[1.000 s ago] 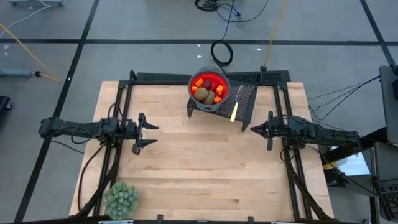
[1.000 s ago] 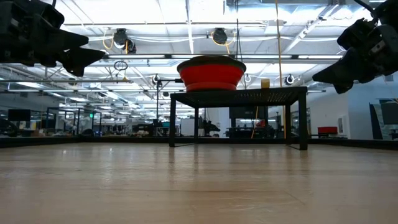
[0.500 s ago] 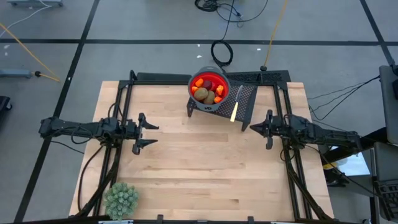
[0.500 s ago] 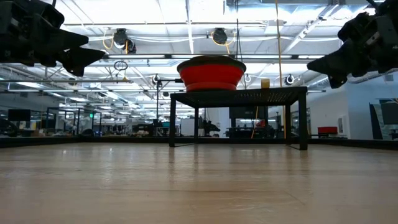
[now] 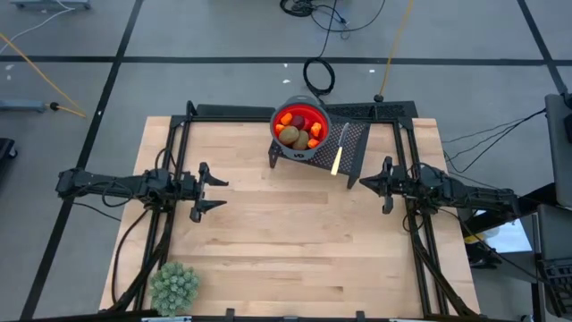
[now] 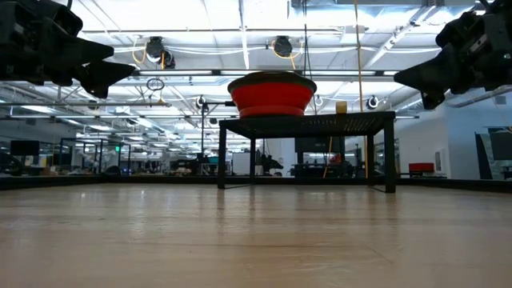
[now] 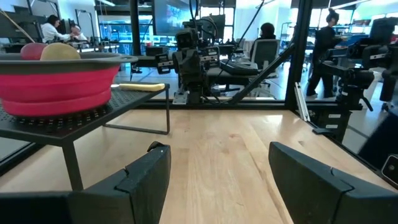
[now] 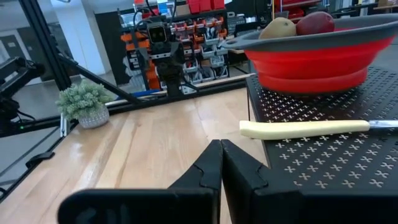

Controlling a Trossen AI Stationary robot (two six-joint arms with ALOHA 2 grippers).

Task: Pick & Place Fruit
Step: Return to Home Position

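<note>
Left claw [image 5: 217, 194] is hovering spread apart, right claw [image 5: 362, 185] is hovering pinched together by the shelf [image 5: 357, 143]; fruit [image 5: 298, 131] is sitting in the bowl [image 5: 323, 116]

Ahead of the left gripper's [image 5: 217, 193] spread jaws, bare table [image 5: 286, 233] runs open up to the right gripper's [image 5: 362, 185] closed jaws, which face them. Ahead and to the far-edge side of both stands the black shelf [image 5: 356, 136], bearing a strainer bowl [image 6: 272, 98] and knife [image 5: 339, 159]. A plant ball [image 5: 174, 286] sits well to the near-edge side of the left jaws.
</note>
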